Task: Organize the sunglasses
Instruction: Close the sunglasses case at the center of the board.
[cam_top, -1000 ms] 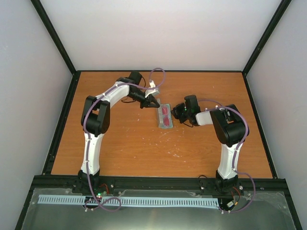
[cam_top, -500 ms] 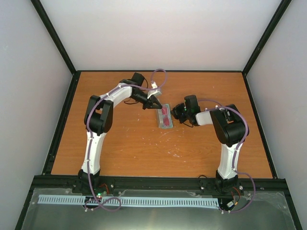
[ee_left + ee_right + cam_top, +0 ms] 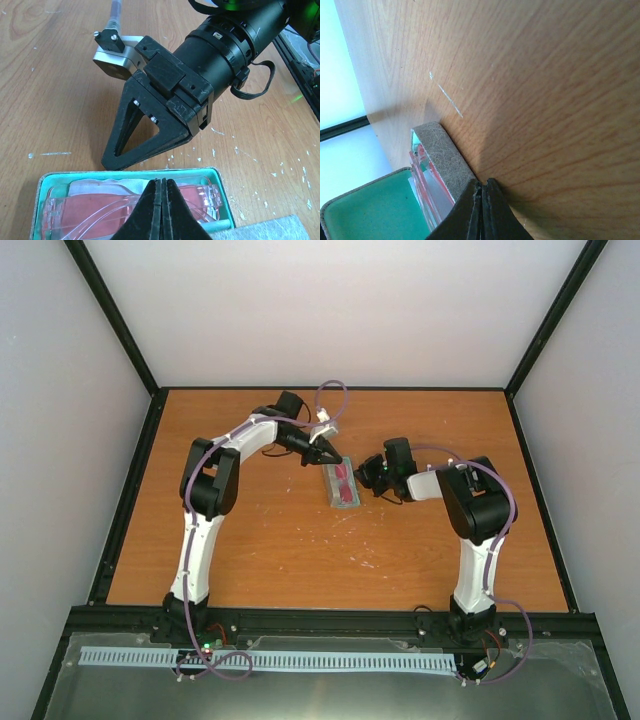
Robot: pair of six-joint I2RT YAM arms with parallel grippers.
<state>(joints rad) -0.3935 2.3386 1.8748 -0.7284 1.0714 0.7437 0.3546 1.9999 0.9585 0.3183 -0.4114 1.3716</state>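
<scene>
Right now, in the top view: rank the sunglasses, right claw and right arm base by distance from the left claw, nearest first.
1. sunglasses: in the case, right at the tip of the left claw.
2. right claw: beside the case's right wall.
3. right arm base: at the table's near edge, far right.

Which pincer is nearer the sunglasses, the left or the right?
Left, it seems. The left pincer, shut, hangs right over the sunglasses lying in the open case. The right pincer, also shut, sits just outside the case wall, beside them.
</scene>
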